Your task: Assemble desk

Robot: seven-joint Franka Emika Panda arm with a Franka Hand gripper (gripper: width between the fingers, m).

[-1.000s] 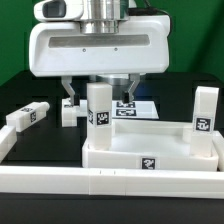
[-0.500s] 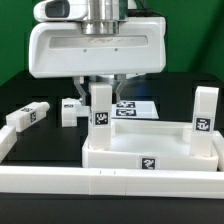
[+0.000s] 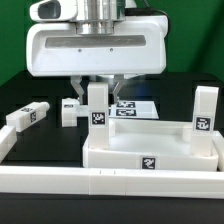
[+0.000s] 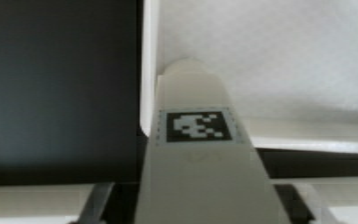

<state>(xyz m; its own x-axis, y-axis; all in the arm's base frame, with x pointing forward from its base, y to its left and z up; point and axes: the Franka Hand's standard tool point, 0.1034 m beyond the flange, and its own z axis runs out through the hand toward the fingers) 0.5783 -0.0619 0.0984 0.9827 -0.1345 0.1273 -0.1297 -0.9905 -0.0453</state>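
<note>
The white desk panel lies in front of me, rim up. One square leg stands upright at its front corner on the exterior view's left. A second leg stands at the front corner on the exterior view's right. My gripper hangs straight over the first leg, with one finger pressed against each side of its upper part. In the wrist view this tagged leg runs up between my gripper's fingers, with the panel behind it. Two loose legs lie on the black table.
The marker board lies flat behind the panel. A long white rail runs across the front and another rail runs along the exterior view's left side.
My fingers have drawn in from wide apart to the sides of the upright leg. The gripper body has stayed at the same height. The leg has turned in place, and the panel has not moved.
</note>
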